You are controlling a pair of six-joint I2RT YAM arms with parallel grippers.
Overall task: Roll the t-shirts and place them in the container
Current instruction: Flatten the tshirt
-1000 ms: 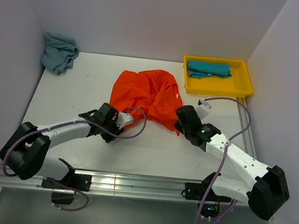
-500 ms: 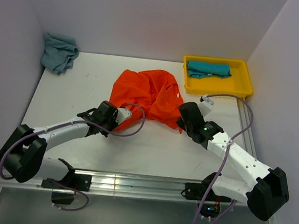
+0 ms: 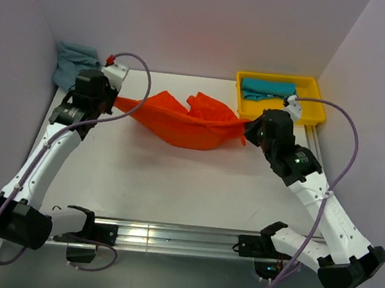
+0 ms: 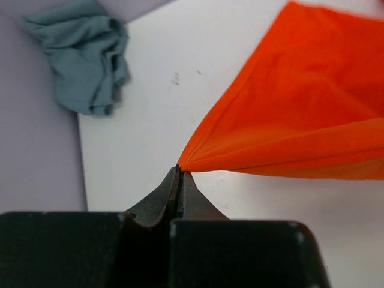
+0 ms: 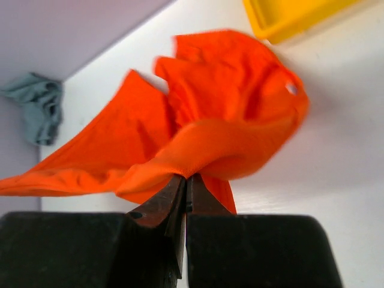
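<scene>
"Left gripper (image 4: 179, 171) first: what has it got?"

"A corner of the orange t-shirt (image 3: 181, 122), pinched at the very fingertips with the jaws pressed together. It sits well to the left of the yellow tray (image 3: 279, 117). The right gripper (image 3: 247, 131) is clamped shut on the opposite end of the same shirt, just beside the tray's near left corner."

"So where does that leave the shirt?"

"Strung between the two, pulled into a long band running leftward from the tray. Its middle sags toward the table (image 3: 174, 183) and loose folds bunch up at the tray end. Whether the sag touches the table I cannot tell."

"Any rolling yet?"

"None that shows. I'd judge this the spreading-out step, with laying it flat, narrowing it and rolling it all left to do."

"And the others?"

"A teal t-shirt (image 3: 268, 90) lies inside the tray as a long tidy bundle, so that one looks finished. A grey-blue t-shirt (image 3: 73, 64) sits crumpled far to the left of the tray, against the wall, with neither arm on it. By my reckoning that's one done, one in hand, one waiting."
</scene>
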